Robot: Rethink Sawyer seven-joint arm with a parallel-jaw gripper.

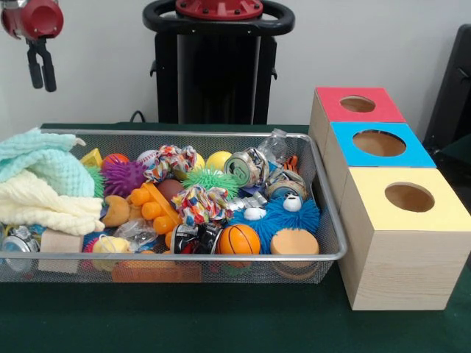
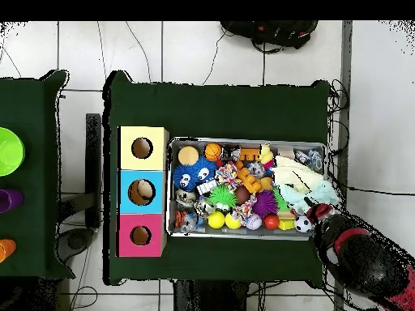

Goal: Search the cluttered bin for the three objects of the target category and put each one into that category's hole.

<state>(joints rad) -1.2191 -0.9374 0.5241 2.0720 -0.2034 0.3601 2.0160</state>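
The hand (image 1: pixel 41 73) hangs high above the bin's cloth end, its two dark fingers (image 1: pixel 34 72) apart with nothing between them: open and empty. From above, the arm's red and black bulk covers the hand, so that view adds nothing about the fingers.

By my reading this is the search step; no pick has begun. The wire mesh bin (image 1: pixel 327 220) is packed and sits on the green worktop (image 1: pixel 221 323), well below the hand. Three wooden boxes stand beyond the bin's far end from the hand: the red-topped box (image 1: pixel 327 103), the blue-topped box (image 1: pixel 412 154) and the yellow-topped box (image 1: pixel 441 213), each with a round hole. Nothing shows inside any hole from here.

The task does not name the category, so the targets cannot be fixed. Balls are one guess: a small basketball (image 1: pixel 239 239) lies at the bin's front edge, far below and across from the hand, and a yellow ball (image 1: pixel 218 159) sits further back. The next move calls for choosing a target, keeping the fingers open, and dropping straight down onto something not pinned by neighbours.

Much is buried. The folded cloths (image 1: pixel 44 184) directly under the hand cover whatever lies beneath. A blue fuzzy toy (image 1: pixel 283 220), rope knots (image 1: pixel 199 202) and crushed cans (image 1: pixel 246 169) overlap each other, and the lower layers are unreadable.
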